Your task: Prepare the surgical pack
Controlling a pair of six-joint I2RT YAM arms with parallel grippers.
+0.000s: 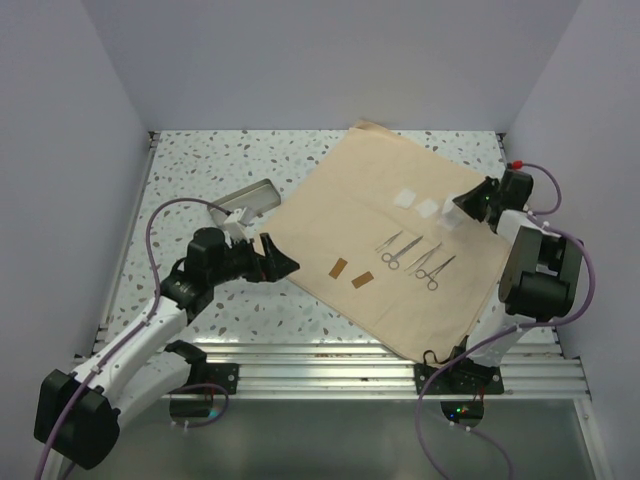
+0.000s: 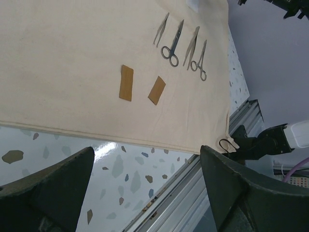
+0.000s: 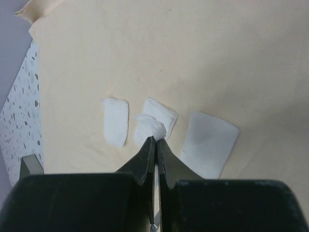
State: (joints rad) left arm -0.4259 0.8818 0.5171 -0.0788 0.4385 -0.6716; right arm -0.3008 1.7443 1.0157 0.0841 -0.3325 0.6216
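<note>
**Q:** Where does the surgical pack lie?

**A:** The surgical pack [image 1: 330,200] is spread flat as a tan sheet. It sits diamond-wise across the centre and right of the top view, on the speckled surface [image 1: 190,165]. Its lowest corner overlaps the metal rail [image 1: 330,350] at the bottom of the frame.

**Q:** What rests on the sheet?

**A:** Four silver instruments [image 1: 415,257] lie side by side right of centre. Two brown strips [image 1: 338,267] lie just to their left. Three white pads sit above the instruments. In the right wrist view these are the left gauze pad [image 3: 116,122], the middle gauze pad [image 3: 161,113] and the right gauze pad [image 3: 210,145]. A steel tray [image 1: 247,199] stands off the sheet, near its left corner.

**Q:** How does the left gripper stand?

**A:** The left gripper [image 1: 277,256] has its fingers spread wide and holds nothing. It hangs over the surface at the sheet's lower-left edge.

**Q:** And the right gripper?

**A:** The right gripper [image 3: 155,137] is in the right part of the top view, with its fingers pressed together. A crumpled white tuft sits at their tips. It appears to be a pinched part of the right gauze pad, though the close view leaves this uncertain.
</note>
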